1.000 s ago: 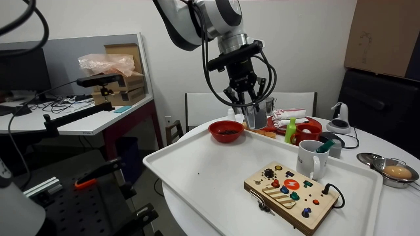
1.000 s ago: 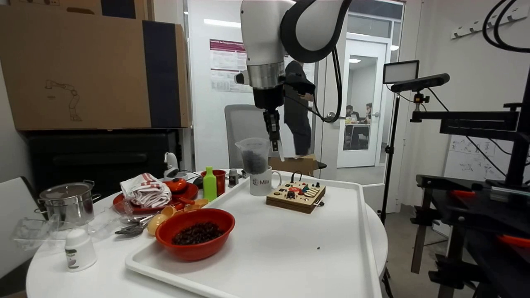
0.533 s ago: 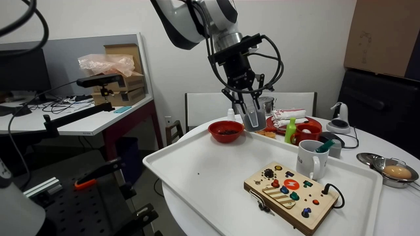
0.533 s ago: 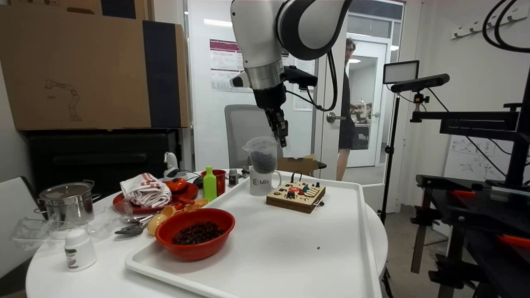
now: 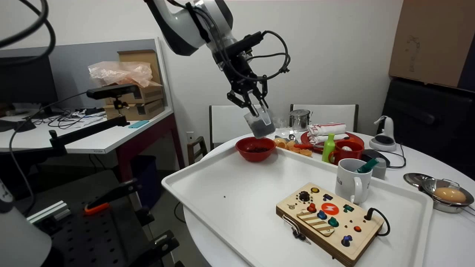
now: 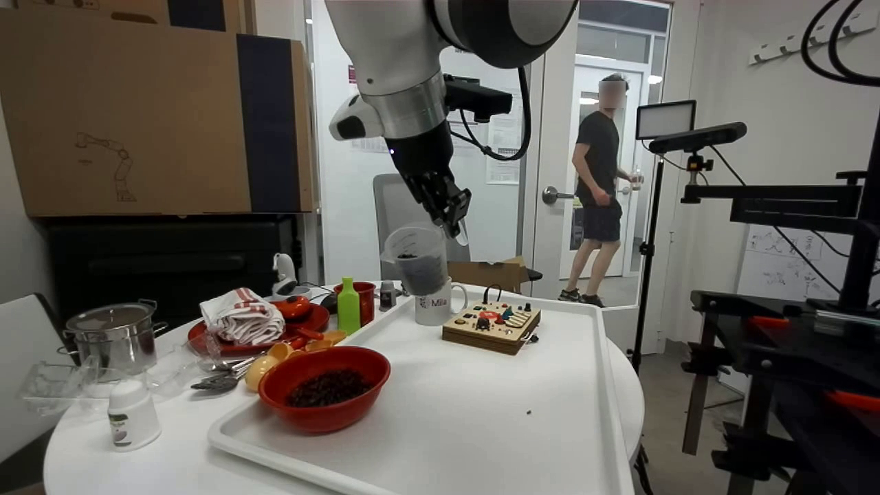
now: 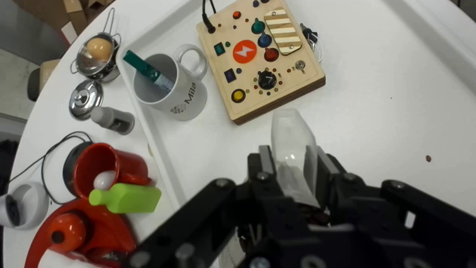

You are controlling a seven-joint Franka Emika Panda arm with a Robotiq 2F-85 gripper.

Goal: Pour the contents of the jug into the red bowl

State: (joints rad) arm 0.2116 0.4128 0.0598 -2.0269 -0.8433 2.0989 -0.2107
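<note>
My gripper (image 5: 259,109) is shut on the handle of the translucent jug (image 5: 262,127), seen between its fingers (image 7: 264,160) in the wrist view. Dark bean-like bits show inside the jug (image 6: 416,267), which hangs in the air with its spout side tipped down a little. The red bowl (image 5: 254,157) stands on the tray's corner, below the jug and off to its side. Dark beans (image 6: 328,389) cover the bottom of the bowl (image 6: 323,416). In the wrist view the jug's body is mostly hidden behind the gripper.
On the white tray (image 5: 237,211) stand a wooden switch box (image 5: 326,222) and a white mug (image 5: 350,181). Beside it are a green bottle (image 5: 328,147), a red mug (image 6: 366,302), a cloth (image 6: 242,326) on a red plate, a pot (image 6: 113,340) and a white shaker (image 6: 132,416).
My gripper has carried the jug leftward in an exterior view, closer to the bowl, and both lean over more. The bowl has stayed put. A person walks past in the background.
</note>
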